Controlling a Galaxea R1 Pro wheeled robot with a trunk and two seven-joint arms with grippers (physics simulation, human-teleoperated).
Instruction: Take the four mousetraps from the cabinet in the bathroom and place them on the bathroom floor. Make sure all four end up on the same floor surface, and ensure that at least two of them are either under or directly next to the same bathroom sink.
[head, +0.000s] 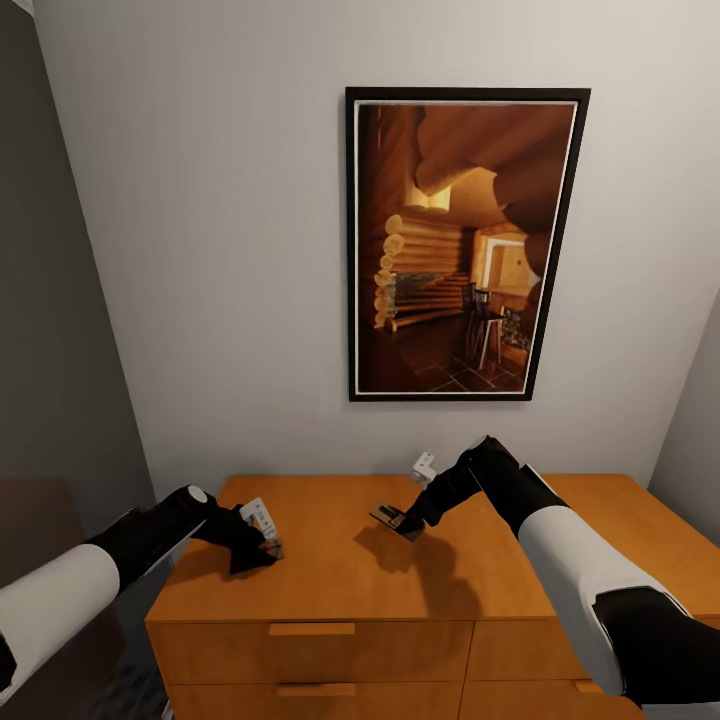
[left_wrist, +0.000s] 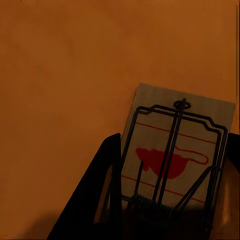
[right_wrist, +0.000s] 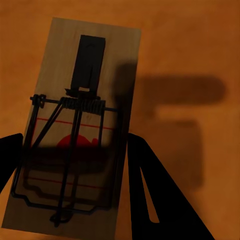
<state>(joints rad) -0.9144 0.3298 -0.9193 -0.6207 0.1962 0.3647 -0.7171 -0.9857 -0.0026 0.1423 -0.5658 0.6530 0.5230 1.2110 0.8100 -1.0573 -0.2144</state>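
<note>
I face the cabinet, which stands against the wall; a framed picture hangs above it. My left gripper sits low at the cabinet top's left front, a mousetrap between its fingers. My right gripper is further right, near the middle, above the top, fingers either side of a second mousetrap. The drawers lie below the front edge.
</note>
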